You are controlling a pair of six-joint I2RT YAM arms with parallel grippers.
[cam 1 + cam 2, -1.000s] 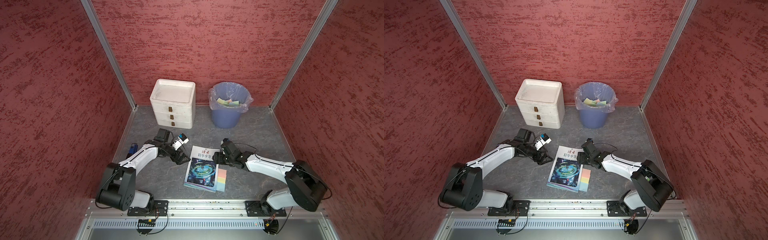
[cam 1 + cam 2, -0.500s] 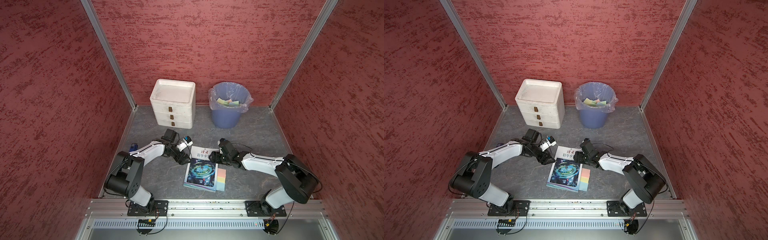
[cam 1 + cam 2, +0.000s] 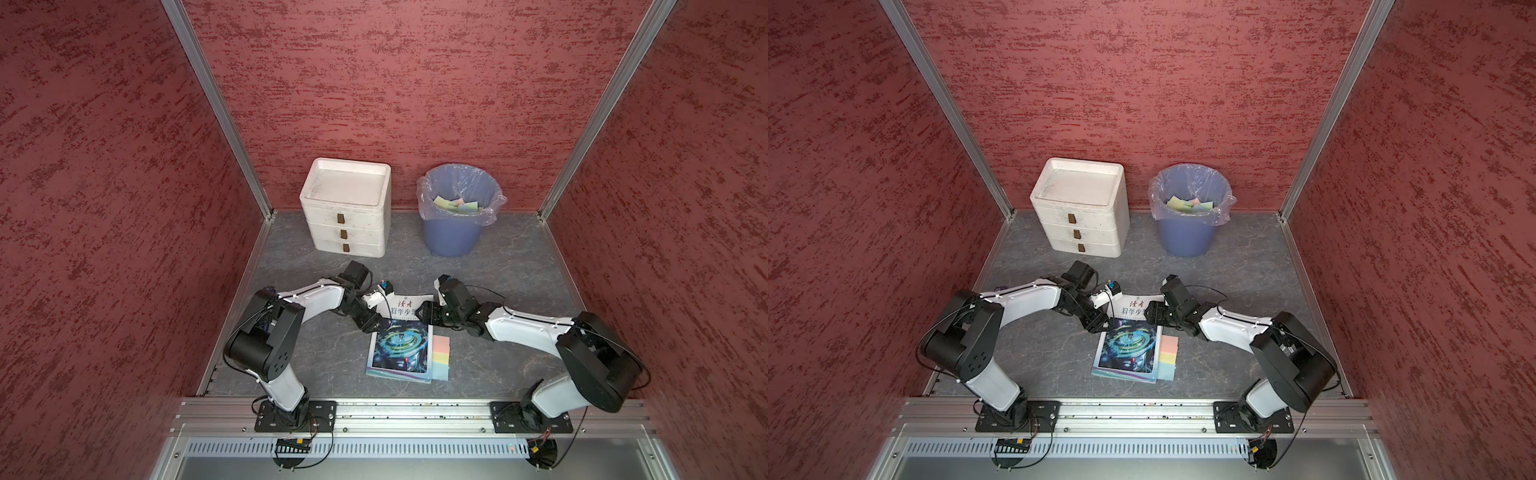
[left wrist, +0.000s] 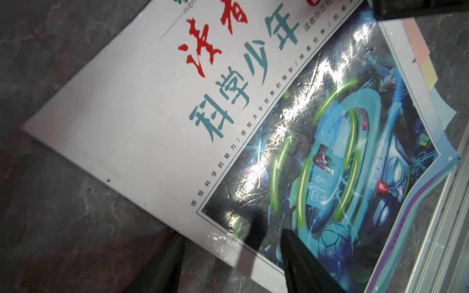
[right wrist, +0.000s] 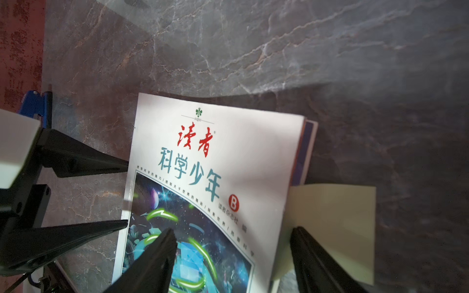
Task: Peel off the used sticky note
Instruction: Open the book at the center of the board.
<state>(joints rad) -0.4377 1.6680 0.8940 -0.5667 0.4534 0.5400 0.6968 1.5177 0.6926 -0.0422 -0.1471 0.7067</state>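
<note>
A robot test cell in a lab. Red textured walls (image 3: 374, 83) in aluminium posts (image 3: 216, 108) box in a grey stone-patterned bench (image 3: 498, 270). Two arms (image 3: 307, 297) are bolted to a slotted rail (image 3: 415, 409) with loose wiring below. The staged props are a drawer unit (image 3: 345, 224), a lined bin (image 3: 453, 237) and a magazine (image 3: 399, 349).

- magazine (image 3: 401, 345): white top band with red and teal characters; glossy dark-blue cover art with green swirls;
- sticky notes (image 3: 441, 357): pink, yellow and blue bands;
- counter (image 3: 519, 270): grey, marble-veined;
- bin (image 3: 451, 241): blue, clear liner; papers inside seemingly green, pink, blue;
- drawer unit (image 3: 365, 224): white, brown handles;
- walls (image 3: 415, 83): mottled dark red.
</note>
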